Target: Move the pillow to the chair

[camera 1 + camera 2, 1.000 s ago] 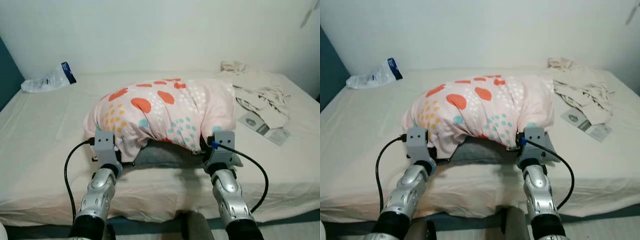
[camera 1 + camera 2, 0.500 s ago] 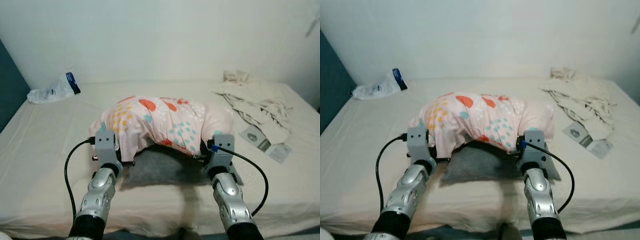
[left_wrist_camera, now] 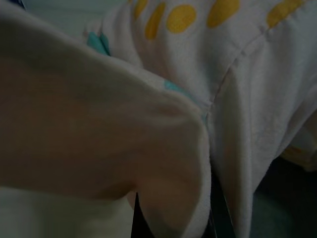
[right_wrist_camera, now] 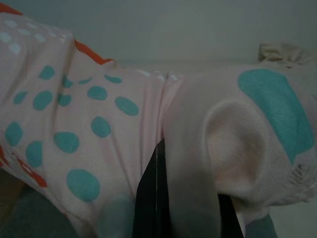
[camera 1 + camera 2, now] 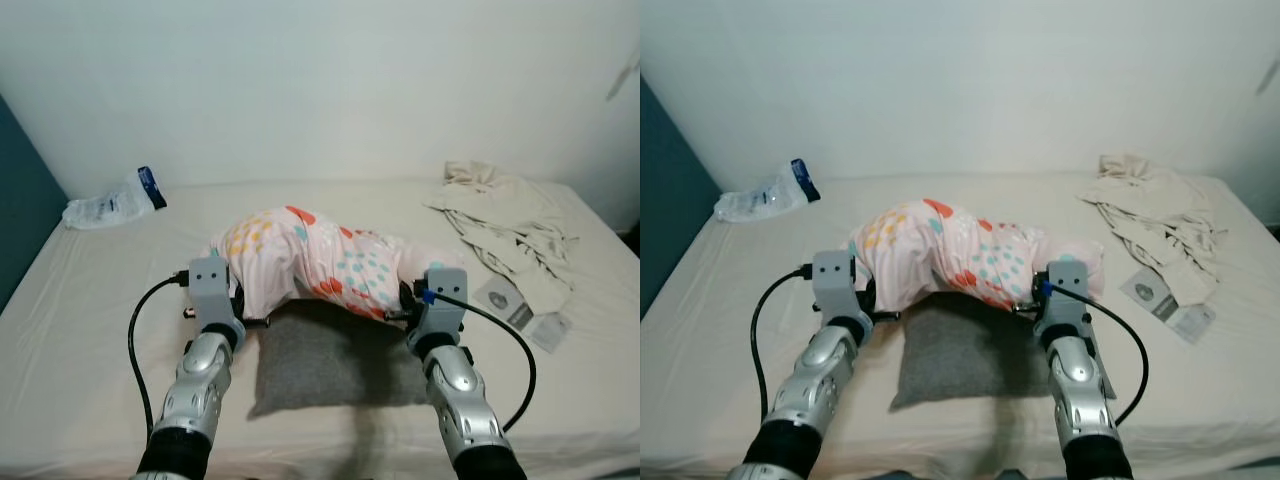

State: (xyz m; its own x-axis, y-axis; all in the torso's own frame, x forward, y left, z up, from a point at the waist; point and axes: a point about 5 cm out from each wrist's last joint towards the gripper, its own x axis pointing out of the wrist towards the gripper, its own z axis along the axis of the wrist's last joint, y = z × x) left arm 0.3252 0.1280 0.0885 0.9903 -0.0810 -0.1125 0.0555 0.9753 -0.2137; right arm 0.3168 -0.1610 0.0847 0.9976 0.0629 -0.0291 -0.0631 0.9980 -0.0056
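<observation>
The pillow (image 5: 318, 262) is held raised above the bed (image 5: 90, 300), clamped by the left gripper (image 5: 238, 300) and right gripper (image 5: 404, 298), with carrying to a chair judged outstanding.

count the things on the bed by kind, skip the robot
pillows: 2, the spotted pillow and the grey pillow
crumpled cloths: 1, the beige cloth
plastic bags: 1, the clear bag
flat packets: 1
total: 5
</observation>
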